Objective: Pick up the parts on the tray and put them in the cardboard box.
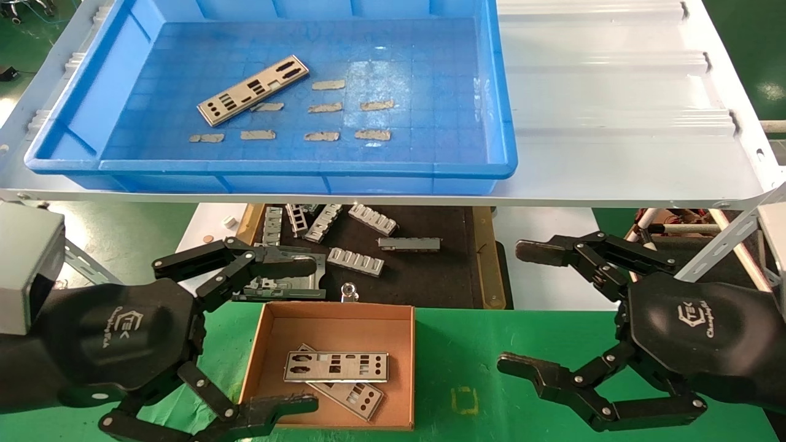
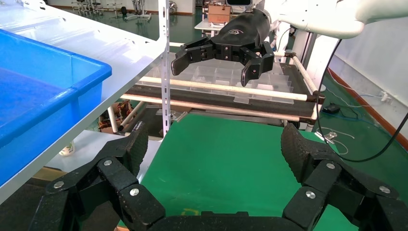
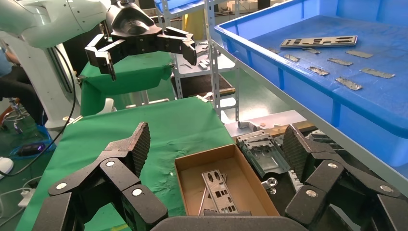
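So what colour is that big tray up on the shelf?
Bright blue, with a grid-patterned floor; the tray shows best in the head view.

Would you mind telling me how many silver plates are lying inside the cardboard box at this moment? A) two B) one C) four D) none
A: in the head view the cardboard box holds two parts, one plate lying across another plate beneath it, while a single plate remains on the blue tray. Both the left gripper and the right gripper are open and empty.
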You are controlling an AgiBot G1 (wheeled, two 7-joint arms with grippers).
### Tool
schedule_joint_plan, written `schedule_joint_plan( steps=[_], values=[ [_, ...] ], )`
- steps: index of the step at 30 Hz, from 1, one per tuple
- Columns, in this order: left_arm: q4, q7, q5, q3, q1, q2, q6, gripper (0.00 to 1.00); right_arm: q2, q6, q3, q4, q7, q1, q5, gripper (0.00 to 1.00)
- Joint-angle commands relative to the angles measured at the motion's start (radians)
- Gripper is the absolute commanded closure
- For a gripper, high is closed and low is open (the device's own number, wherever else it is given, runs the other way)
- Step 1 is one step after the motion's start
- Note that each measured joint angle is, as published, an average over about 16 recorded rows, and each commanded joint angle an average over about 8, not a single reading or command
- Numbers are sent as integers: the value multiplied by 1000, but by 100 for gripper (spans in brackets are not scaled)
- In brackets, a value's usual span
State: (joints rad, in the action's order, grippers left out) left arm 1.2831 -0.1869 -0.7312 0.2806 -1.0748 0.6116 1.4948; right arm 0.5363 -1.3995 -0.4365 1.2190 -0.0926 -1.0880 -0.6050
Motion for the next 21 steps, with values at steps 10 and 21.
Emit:
schedule_joint_plan(
  steps=[10,21],
  values=[
    [0,0,0,0,0,0,0,0,0,0,0,0,0,0,0,0],
    [0,0,0,0,0,0,0,0,0,0,0,0,0,0,0,0]
  ],
)
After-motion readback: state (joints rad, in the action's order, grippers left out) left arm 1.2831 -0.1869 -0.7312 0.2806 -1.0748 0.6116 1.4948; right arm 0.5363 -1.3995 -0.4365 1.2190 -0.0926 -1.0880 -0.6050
